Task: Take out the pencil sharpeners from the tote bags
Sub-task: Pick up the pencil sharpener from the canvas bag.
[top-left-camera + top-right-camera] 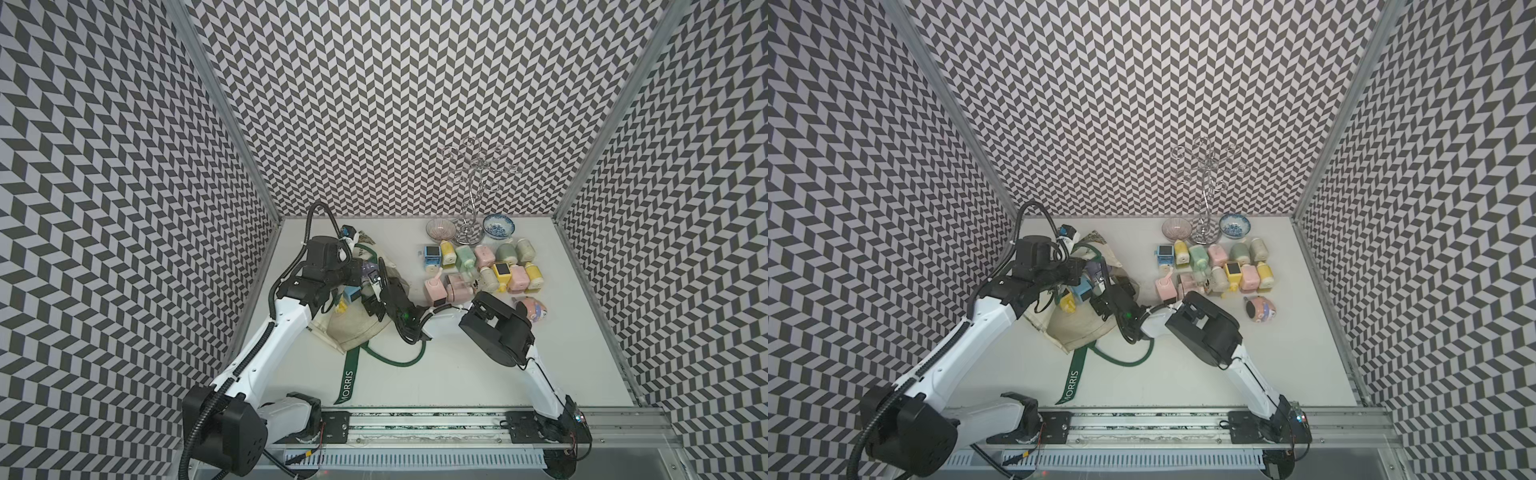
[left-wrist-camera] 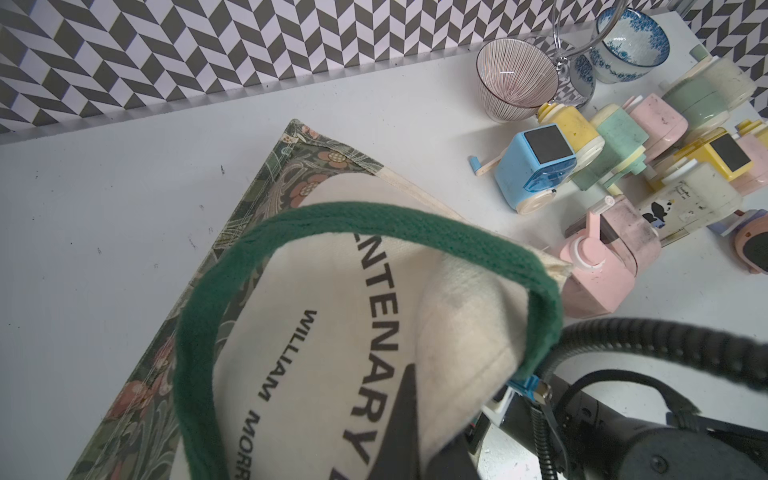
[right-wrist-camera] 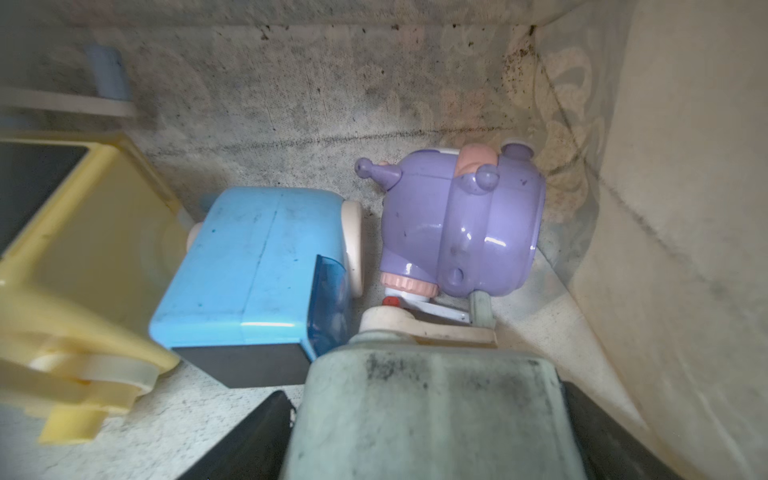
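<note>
Inside the tote bag (image 1: 357, 328), at the left of the bench (image 1: 478, 374), lay pencil sharpeners in yellow (image 3: 83, 249), blue (image 3: 249, 270) and lilac (image 3: 465, 224), plus a pale green sharpener (image 3: 428, 365). Others sat heaped at the far right (image 1: 482, 270). The left gripper (image 2: 408, 382) had its fingers pinched together on the canvas rim. The right gripper (image 3: 426, 395) straddled the pale green sharpener, fingers apart. Whether they pressed it could not be told. Hard, light, smooth plastic, it looked best taken across its flat sides — clear of the crank.

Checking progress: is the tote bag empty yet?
Not empty: the right wrist view, inside the tote bag, shows a lilac sharpener, a blue sharpener, a yellow sharpener and a grey-green sharpener.
</note>
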### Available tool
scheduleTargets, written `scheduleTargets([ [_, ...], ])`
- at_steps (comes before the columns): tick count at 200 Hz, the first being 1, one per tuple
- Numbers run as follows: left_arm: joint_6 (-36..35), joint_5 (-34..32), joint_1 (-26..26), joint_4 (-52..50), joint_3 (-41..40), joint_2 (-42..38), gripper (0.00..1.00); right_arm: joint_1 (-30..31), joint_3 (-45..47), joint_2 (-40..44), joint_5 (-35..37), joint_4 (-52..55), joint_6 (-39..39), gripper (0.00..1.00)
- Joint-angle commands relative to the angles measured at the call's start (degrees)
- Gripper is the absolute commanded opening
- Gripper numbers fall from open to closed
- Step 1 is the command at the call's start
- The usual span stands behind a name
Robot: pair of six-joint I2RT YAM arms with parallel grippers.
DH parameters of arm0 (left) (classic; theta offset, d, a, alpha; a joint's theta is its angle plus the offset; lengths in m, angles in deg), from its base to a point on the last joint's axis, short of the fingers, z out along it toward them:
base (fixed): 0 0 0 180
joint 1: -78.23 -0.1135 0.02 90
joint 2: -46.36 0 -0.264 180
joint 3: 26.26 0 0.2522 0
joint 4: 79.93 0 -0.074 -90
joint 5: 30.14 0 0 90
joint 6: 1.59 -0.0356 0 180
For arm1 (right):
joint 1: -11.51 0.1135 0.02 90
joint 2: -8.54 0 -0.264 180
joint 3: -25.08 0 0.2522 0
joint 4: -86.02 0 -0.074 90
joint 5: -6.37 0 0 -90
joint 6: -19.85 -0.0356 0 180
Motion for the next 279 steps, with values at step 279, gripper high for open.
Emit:
scheduleTargets([
  [279,-0.23,0.19,-0.03,2.77,-0.48,-0.48,0.00,0.88,5.93,11.27,-16.27,15.45,-3.04,0.82],
])
